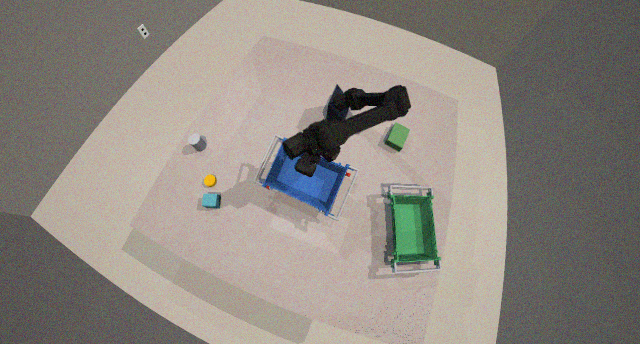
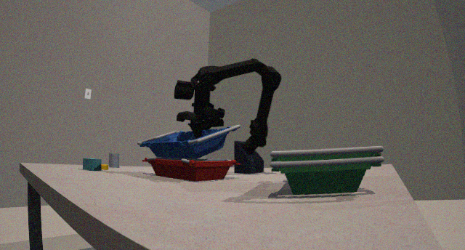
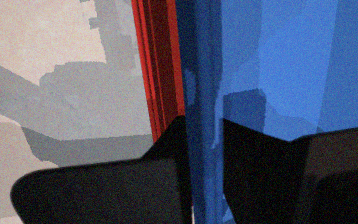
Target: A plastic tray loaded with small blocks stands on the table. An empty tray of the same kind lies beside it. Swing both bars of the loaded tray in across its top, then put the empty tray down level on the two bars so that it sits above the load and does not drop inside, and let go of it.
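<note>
The blue tray (image 1: 320, 184) (image 2: 174, 148) (image 3: 300, 50) is empty and hangs tilted, its right side higher in the exterior view. My gripper (image 2: 197, 133) (image 3: 192, 122) is shut on its long side wall nearest the arm's base. The red tray (image 2: 192, 171) (image 3: 164, 75) stands on the table directly beneath it, mostly hidden from above. A grey bar end (image 2: 185, 160) shows at the red tray's rim, with the bars lying in across its top. The blue tray's bottom is very close to them; contact is unclear. The red tray's load is hidden.
A green tray (image 1: 414, 229) (image 2: 325, 181) stands to the right with its bars out. A green block (image 1: 398, 136) is near the arm. A grey cylinder (image 1: 197, 142) (image 2: 114, 160), yellow disc (image 1: 210, 180) (image 2: 104, 167) and teal block (image 1: 211, 200) (image 2: 91, 164) are at left.
</note>
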Tool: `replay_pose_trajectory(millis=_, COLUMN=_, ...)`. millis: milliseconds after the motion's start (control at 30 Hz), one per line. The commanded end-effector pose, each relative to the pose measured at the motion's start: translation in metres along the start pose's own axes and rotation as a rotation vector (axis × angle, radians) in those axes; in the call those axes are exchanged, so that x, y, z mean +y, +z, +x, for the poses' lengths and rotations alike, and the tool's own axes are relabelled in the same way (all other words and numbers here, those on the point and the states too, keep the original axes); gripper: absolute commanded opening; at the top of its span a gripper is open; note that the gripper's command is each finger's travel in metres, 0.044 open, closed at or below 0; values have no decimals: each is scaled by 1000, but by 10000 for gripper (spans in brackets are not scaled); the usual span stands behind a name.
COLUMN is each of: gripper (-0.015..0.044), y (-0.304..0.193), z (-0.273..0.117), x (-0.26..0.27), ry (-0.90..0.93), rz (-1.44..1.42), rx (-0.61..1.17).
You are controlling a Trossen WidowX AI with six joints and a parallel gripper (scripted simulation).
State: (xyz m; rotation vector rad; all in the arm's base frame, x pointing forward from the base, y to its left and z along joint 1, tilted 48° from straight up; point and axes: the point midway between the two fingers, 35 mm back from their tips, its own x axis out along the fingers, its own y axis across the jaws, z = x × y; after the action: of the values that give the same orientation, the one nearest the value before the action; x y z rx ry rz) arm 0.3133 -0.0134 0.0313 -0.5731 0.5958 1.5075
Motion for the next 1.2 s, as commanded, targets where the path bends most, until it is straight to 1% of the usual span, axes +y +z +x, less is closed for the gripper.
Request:
replay_pose_trajectory(millis=0, gripper=0, y=2, z=7, x=5, ry=23, rz=-1, rx=1)
replay_pose_trajectory(millis=1167, gripper=0, y=2, z=21, x=11, ry=23, rz=-1, rx=1)
